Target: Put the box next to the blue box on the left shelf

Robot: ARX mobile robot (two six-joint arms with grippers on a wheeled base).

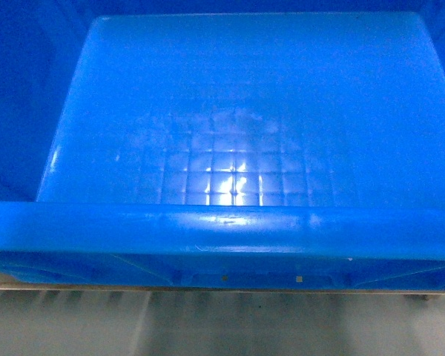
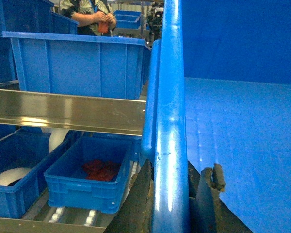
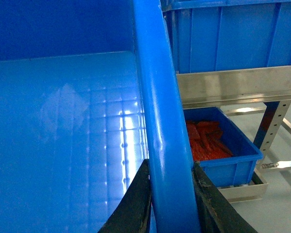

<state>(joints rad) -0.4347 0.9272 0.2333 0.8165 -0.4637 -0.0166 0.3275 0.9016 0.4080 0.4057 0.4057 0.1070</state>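
Box [image 1: 230, 104] held between both my grippers, filling head view.
Left gripper [image 2: 172, 194] pinches its rim at 9 o'clock; right gripper [image 3: 170, 194] pinches the 3 o'clock rim, fingers pressed against both faces.

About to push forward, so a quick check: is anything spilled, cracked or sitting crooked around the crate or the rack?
Nothing stands out. The large bright blue plastic crate is empty, each claw clamped on a side rim. The smaller blue bins holding red items sit squarely on the metal roller rack.
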